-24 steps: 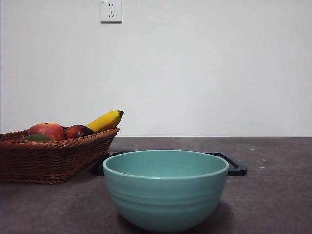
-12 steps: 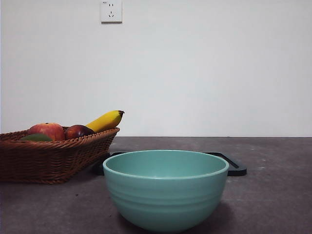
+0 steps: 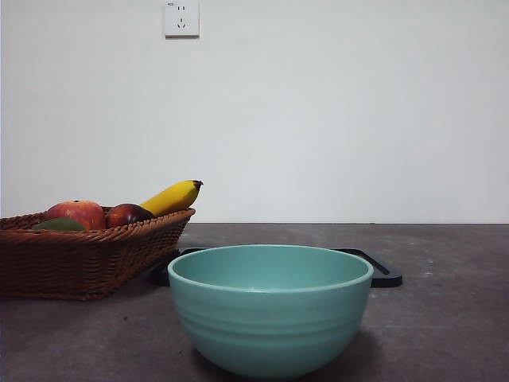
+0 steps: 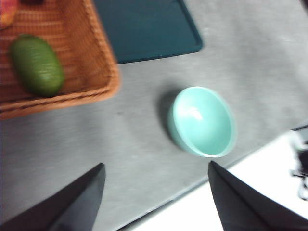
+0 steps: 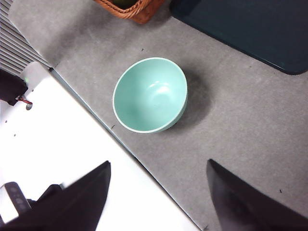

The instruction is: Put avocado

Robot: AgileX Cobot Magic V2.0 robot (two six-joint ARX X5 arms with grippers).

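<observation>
The grey worktop (image 3: 445,318) lies bare to the right of the teal bowl (image 3: 270,306), and a strip of bare surface separates the bowl from the wicker basket (image 3: 87,259), so a gripper could come down on either side of the bowl. The bowl's mouth is open from above, with nothing inside it. Behind the bowl lies a flat dark tray (image 5: 250,29), low enough to pass over. In the basket, the avocado (image 4: 37,65) lies near the woven wall, with bare weave around it; the apple (image 3: 76,213), a dark red fruit (image 3: 127,213) and the banana (image 3: 171,196) crowd the far part.
</observation>
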